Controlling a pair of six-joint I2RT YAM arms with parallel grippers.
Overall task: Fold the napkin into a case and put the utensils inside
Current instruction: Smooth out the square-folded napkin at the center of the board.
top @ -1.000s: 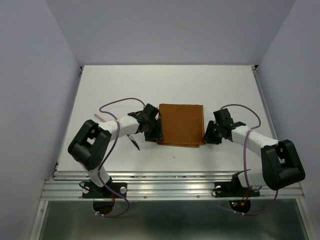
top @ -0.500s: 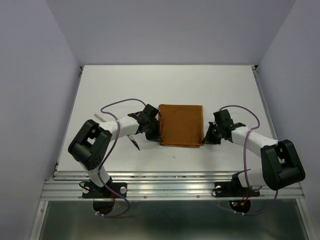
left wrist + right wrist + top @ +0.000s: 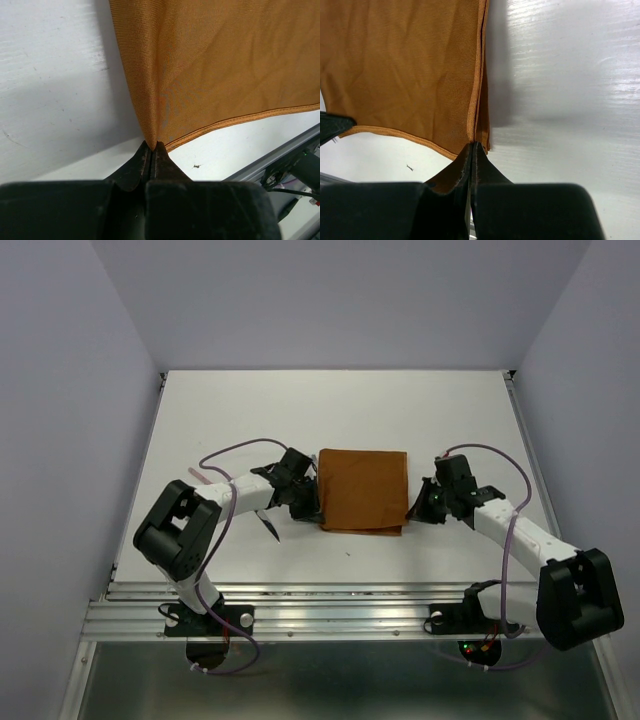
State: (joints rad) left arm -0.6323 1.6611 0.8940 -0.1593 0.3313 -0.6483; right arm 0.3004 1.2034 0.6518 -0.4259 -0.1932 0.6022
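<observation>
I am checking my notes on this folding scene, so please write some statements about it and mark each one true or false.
1. The left hand is shut on a near corner of the napkin. True.
2. The right hand hangs open, apart from the napkin. False: it is shut on the other near corner.
3. Cutlery lies on top of the napkin. False: its upper face is bare.
4. The napkin has a stitched hem along its edge. True.

Matt woven cloth napkin
</observation>
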